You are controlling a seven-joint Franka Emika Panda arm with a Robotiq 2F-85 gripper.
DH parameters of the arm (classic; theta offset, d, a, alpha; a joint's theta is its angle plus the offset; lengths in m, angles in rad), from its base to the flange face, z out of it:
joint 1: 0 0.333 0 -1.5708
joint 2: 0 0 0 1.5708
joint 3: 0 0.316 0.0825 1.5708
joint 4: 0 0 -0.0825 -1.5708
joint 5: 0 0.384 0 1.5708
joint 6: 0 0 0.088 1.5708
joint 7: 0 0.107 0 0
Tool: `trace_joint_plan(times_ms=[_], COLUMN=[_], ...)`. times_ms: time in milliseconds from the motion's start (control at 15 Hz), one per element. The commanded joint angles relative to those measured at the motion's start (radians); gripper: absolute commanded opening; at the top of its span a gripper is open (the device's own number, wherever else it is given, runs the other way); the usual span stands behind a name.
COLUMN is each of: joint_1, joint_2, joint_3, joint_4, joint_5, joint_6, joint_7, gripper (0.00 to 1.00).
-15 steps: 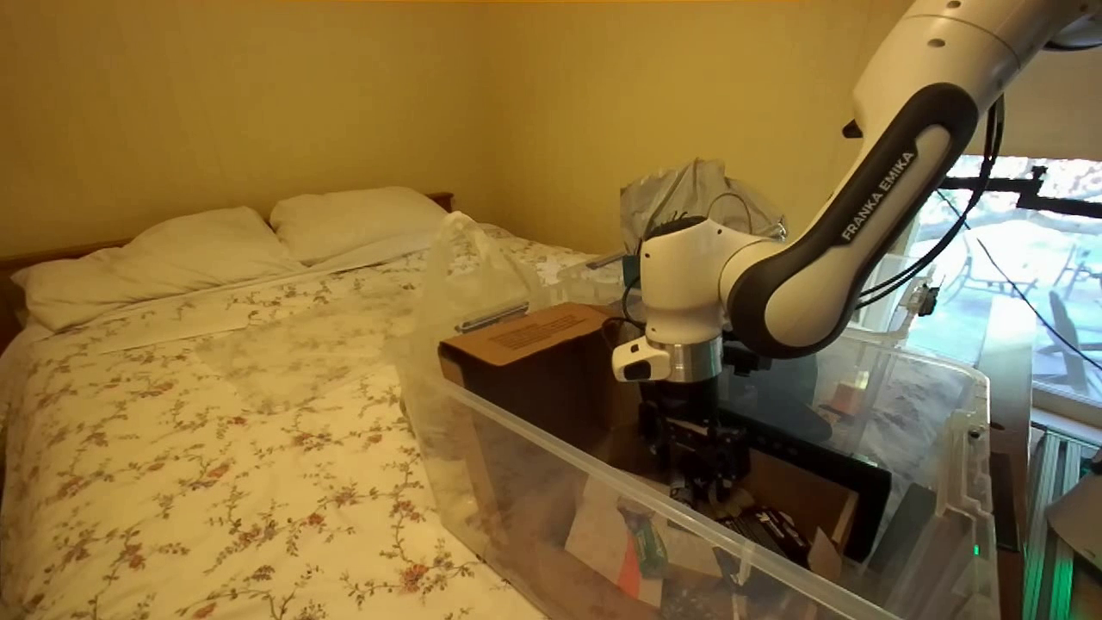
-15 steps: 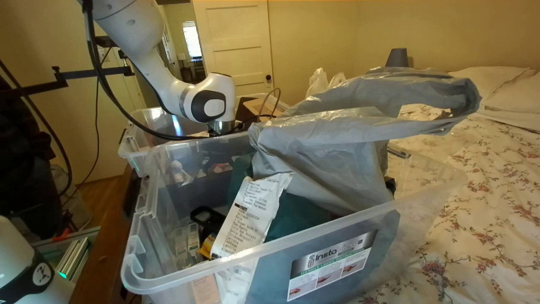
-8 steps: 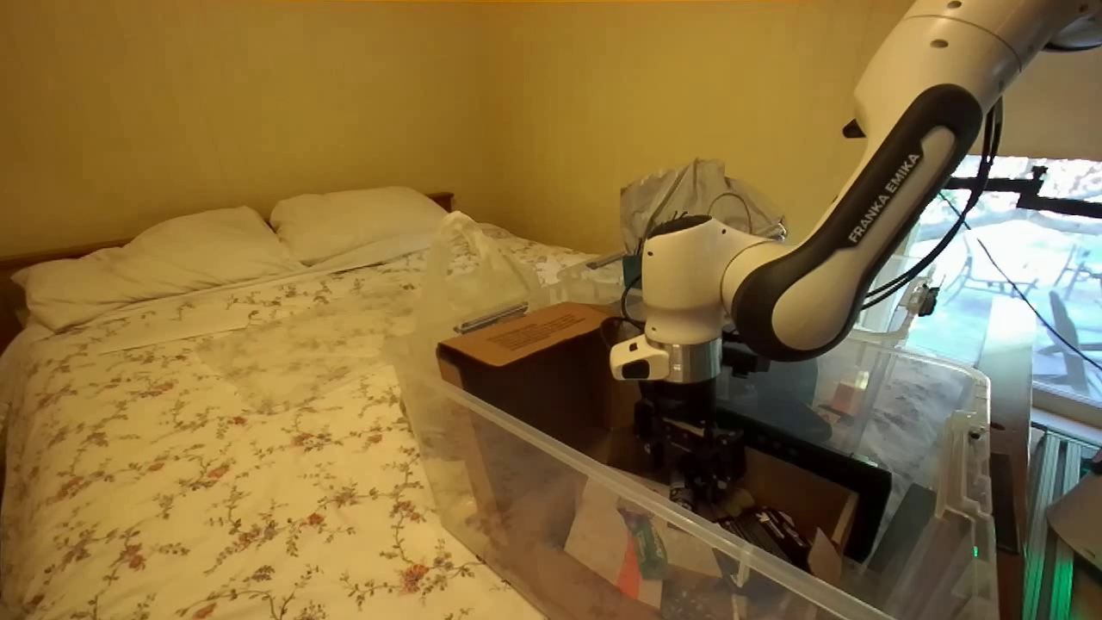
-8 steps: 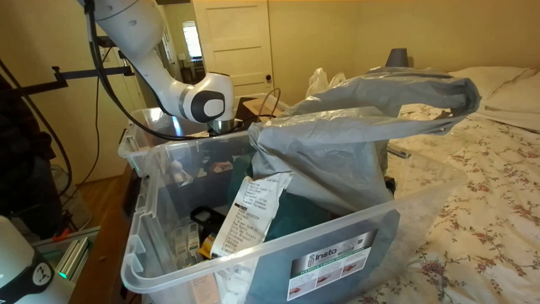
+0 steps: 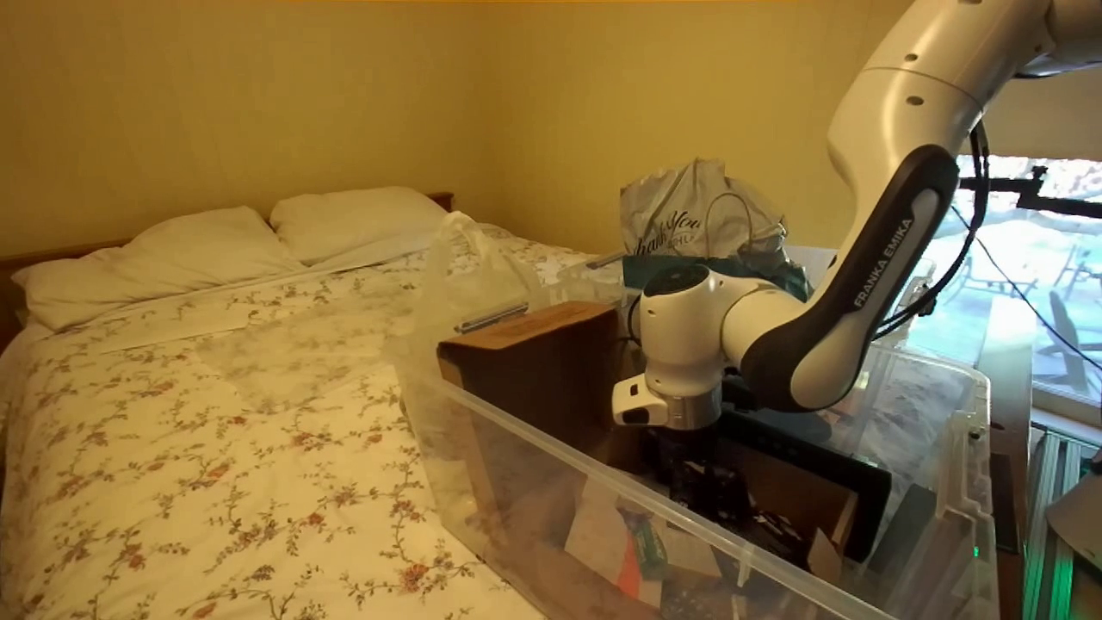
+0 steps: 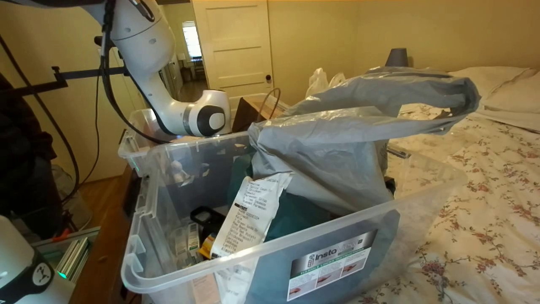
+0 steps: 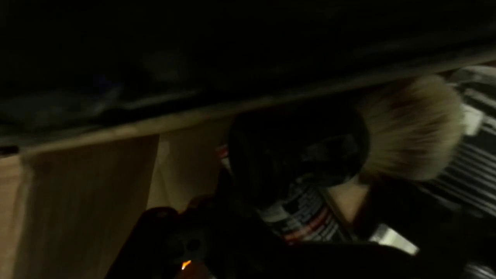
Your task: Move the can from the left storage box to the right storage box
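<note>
The left storage box [image 5: 620, 484] is the large see-through tub in front in an exterior view; it also shows behind in an exterior view [image 6: 128, 147]. My gripper [image 5: 710, 492] points down deep inside it, beside cardboard. The can [image 7: 306, 217], with small print and a red band, shows in the dark wrist view between the finger shapes of my gripper [image 7: 300, 201]. The fingers look apart, with a gap at the can's right side. A black rounded form hides part of the can. The right storage box [image 6: 295, 242] stands beside the left one.
A brush [image 7: 414, 131] with pale bristles lies against the can. A cardboard box [image 5: 534, 387] stands in the left box beside my arm. A grey plastic bag [image 6: 329, 169] and a long receipt [image 6: 249, 215] rise from the right box. A bed [image 5: 284, 456] lies alongside.
My arm and gripper have moved down deeper into the left storage box, mostly within the last half second. The grey bag behind shows more. The boxes have not moved.
</note>
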Motion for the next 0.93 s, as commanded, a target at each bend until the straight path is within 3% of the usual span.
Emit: trace_joint_plan(times_ms=[0,267,533,867], joint_1=[0.027,0.039,0.040,-0.059], joint_2=[0.081,0.065,-0.024,-0.222], joint_3=[-0.025,-0.040,-0.053,0.024], joint_4=[0.064,0.069,0.011,-0.158], joint_5=[-0.075,-0.122,-0.166,-0.091], joint_6=[0.013,0.012,0.036,0.132], joint_7=[0.096,0.162,0.226,0.168], gripper=[0.59,0.33,0.24,0.13])
